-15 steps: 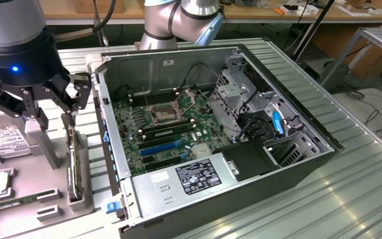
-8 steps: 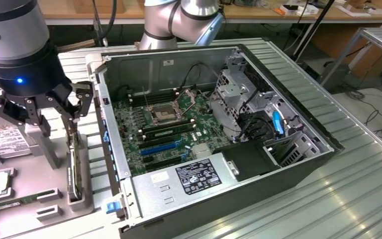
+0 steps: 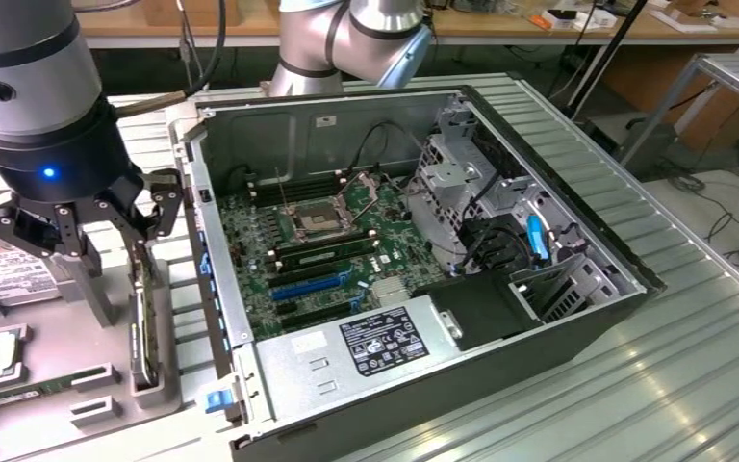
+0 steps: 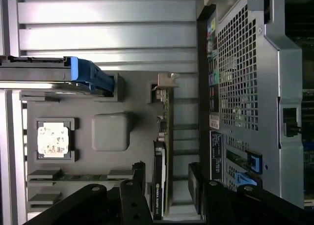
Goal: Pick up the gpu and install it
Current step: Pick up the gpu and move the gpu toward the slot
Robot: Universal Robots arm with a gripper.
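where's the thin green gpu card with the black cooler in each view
Exterior view: the thin green gpu card stands on edge in a grey holder, on the exterior view's left of the open black computer case.
Wrist view: edge-on, between the gripper fingers, beside that case's perforated panel.
Shared landmark: the case.

The gripper [image 3: 78, 229], fingers spread, hangs over the gpu [image 3: 143, 332] standing on edge beside the open computer case [image 3: 523, 385].

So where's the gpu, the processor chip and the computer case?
gpu [image 4: 159, 178], wrist view, on its black cooler block.
processor chip [image 4: 53, 139], wrist view, middle of its metal lid.
computer case [image 4: 240, 72], wrist view, on its perforated rear panel.
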